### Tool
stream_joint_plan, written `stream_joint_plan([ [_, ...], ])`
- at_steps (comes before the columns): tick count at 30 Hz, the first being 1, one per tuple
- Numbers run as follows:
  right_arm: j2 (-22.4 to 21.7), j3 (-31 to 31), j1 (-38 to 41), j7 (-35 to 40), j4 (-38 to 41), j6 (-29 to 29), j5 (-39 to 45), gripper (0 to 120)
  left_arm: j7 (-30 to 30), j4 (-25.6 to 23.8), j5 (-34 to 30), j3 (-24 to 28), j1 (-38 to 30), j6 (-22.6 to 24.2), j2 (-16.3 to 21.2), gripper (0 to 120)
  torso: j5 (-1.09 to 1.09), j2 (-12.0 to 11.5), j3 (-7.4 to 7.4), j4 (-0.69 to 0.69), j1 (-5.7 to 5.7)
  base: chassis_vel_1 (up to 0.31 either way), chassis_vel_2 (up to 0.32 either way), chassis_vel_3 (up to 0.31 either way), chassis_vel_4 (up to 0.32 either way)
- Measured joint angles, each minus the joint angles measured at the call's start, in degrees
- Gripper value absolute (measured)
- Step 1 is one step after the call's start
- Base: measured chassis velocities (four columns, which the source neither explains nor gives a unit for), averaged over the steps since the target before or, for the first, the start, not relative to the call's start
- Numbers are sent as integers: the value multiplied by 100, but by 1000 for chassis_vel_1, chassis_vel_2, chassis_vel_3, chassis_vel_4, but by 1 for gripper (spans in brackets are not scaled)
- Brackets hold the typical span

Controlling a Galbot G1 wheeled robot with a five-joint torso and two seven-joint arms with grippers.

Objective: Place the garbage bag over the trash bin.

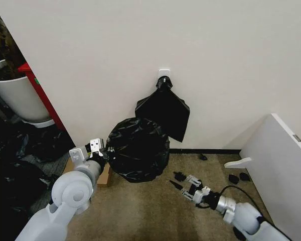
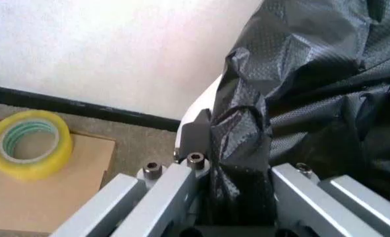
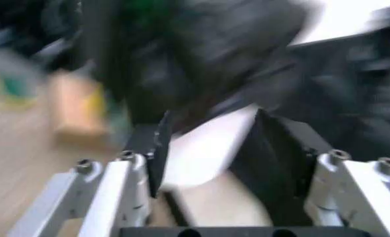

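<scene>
The glossy black garbage bag is draped over the trash bin, which stands on the carpet against the wall. In the left wrist view a white sliver of the trash bin peeks out beside the crinkled garbage bag. My left gripper is at the bag's left edge, shut on a fold of the plastic. My right gripper hovers well above the carpet to the right of the bag, open and holding nothing. Its blurred wrist view faces the bin's white side under the black bag.
A flat black fan-shaped bundle hangs on the wall just behind the bin. A cardboard box with a yellow tape roll lies left of it. A large white tub and dark clutter stand far left, a white panel right.
</scene>
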Motion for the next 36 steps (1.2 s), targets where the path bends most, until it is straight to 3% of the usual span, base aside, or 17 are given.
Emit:
stream_joint_plan([
  [3,-1,-207,-99,1551,703,-620,190,68,197,39,598,274,195,-317,24,0,-1,0,0,1,0,0,0,0,0],
  [5,6,-281,-132,1902,1018,-928,321,68,241,49,748,328,239,-378,18,0,-1,0,0,1,0,0,0,0,0],
  [6,9,-409,-180,2281,1560,-1437,654,62,286,49,898,387,289,-451,-6,0,0,0,0,2,0,0,0,0,0],
  [8,7,-459,-198,2388,1752,-1621,781,59,306,50,947,406,301,-486,-17,0,-1,0,0,2,0,0,0,0,0],
  [10,-15,-762,-257,2869,2473,-2555,1284,48,451,60,1231,480,329,-701,-58,0,-3,0,0,1,0,0,0,0,0],
  [11,-15,-762,-257,2869,2473,-2555,1284,48,451,60,1231,480,329,-701,-58,0,-3,0,0,1,0,0,0,0,0],
  [14,-21,-1333,-265,3859,3329,-3952,2083,33,642,119,1562,547,345,-1042,-66,0,-1,0,0,0,0,0,0,0,0],
  [15,-21,-1333,-265,3859,3329,-3952,2083,33,642,119,1562,547,345,-1042,-66,0,-1,0,0,0,0,0,0,0,0],
  [17,-18,-1622,-178,4356,3783,-4760,2724,25,749,160,1744,568,350,-1222,-53,0,-1,0,0,0,0,0,0,0,0],
  [18,-31,-1778,-34,4682,4136,-5473,3323,18,859,211,1940,599,350,-1381,-29,0,-1,0,-1,1,0,0,0,0,0],
  [20,-40,-1796,2,4735,4212,-5636,3460,17,888,227,1990,611,344,-1417,-25,0,-1,0,0,2,0,0,0,0,0],
  [22,-64,-1825,188,4954,4522,-6371,4127,4,1037,357,2280,686,272,-1601,-23,0,-2,0,0,-2,0,0,0,0,0],
  [28,3,-2212,759,4966,4461,-6768,4449,0,1151,520,2618,992,239,-1802,-71,0,-1,0,0,1,0,0,0,0,0],
  [31,264,-2752,1338,4974,4072,-6903,4451,0,1168,626,2719,1256,185,-1847,-133,0,0,0,0,1,0,0,0,0,0],
  [36,498,-3083,1714,5108,3446,-7063,4121,0,1169,713,2814,1403,169,-1851,-181,0,0,0,0,2,0,0,0,0,0],
])
